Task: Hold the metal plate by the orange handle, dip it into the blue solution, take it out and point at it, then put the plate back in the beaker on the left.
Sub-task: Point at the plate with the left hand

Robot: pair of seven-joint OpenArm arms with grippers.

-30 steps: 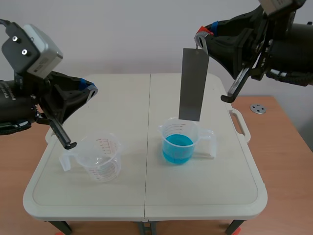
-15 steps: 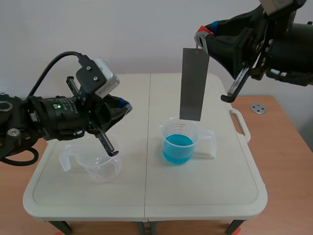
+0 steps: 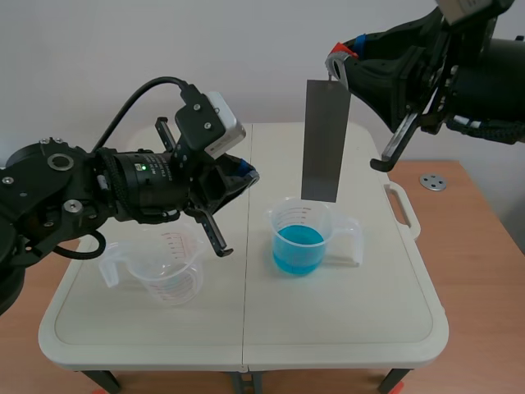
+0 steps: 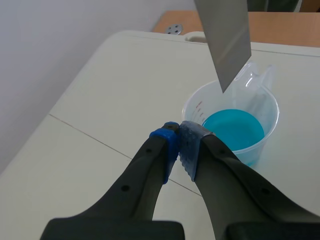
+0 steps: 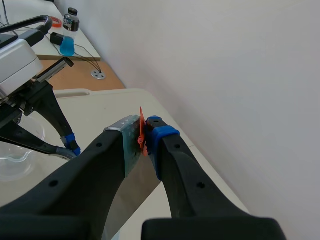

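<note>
The right gripper (image 5: 145, 132) is clamped on the thin orange handle (image 5: 141, 131), squeezing it from either side. Below this gripper the flat grey rectangular metal plate (image 3: 325, 139) hangs upright. Its lower edge is just above the rim of the clear plastic beaker of blue solution (image 3: 299, 238) and clear of the liquid. The left gripper (image 4: 179, 136) is fully closed with nothing held, its tips meeting. The blue-filled beaker stands just ahead of those tips. The plate's lower corner hangs ahead of and above them, apart from the gripper. Beneath and slightly behind the left arm, the empty clear measuring beaker with red markings (image 3: 168, 271) stands on the pale folding table (image 3: 344, 320), well apart from the right gripper.
</note>
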